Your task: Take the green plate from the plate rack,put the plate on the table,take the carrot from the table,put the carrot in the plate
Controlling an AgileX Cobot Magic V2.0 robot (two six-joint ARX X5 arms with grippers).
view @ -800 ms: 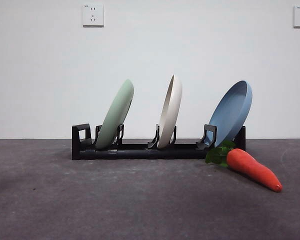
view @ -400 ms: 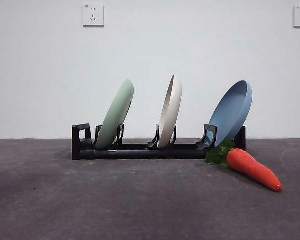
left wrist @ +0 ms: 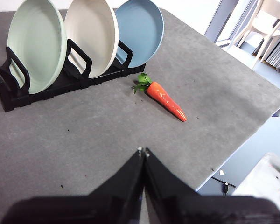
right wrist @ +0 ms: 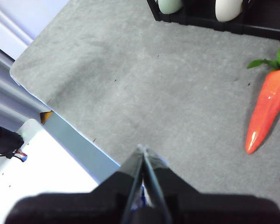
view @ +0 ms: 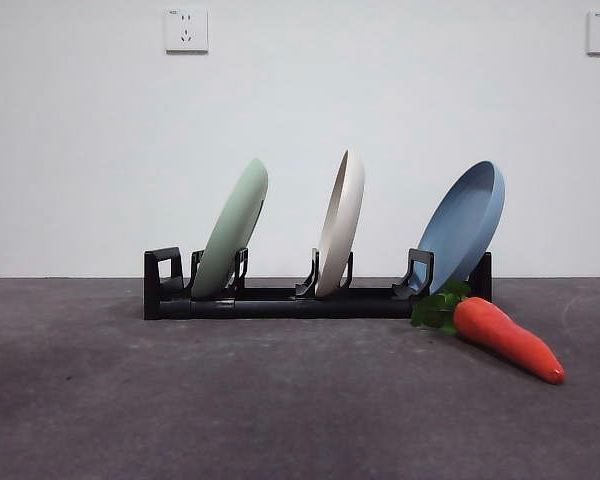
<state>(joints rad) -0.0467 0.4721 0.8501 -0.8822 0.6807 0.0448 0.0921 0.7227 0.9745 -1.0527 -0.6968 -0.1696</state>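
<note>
The green plate (view: 232, 228) stands tilted in the left slot of the black plate rack (view: 280, 298), which rests on the dark grey table (view: 280, 410). The plate also shows in the left wrist view (left wrist: 36, 44), as does the rack (left wrist: 51, 86). The carrot (view: 505, 336) lies on the table by the rack's right end, leaves toward the rack; it shows in the left wrist view (left wrist: 165, 99) and the right wrist view (right wrist: 267, 109). My left gripper (left wrist: 143, 151) is shut and empty, above the table well short of the rack. My right gripper (right wrist: 142, 149) is shut and empty near the table's edge.
A cream-white plate (view: 341, 222) stands in the rack's middle slot and a blue plate (view: 465, 225) in the right slot. The table's edge (right wrist: 79, 137) runs close to my right gripper. Two wall sockets (view: 186, 30) are behind.
</note>
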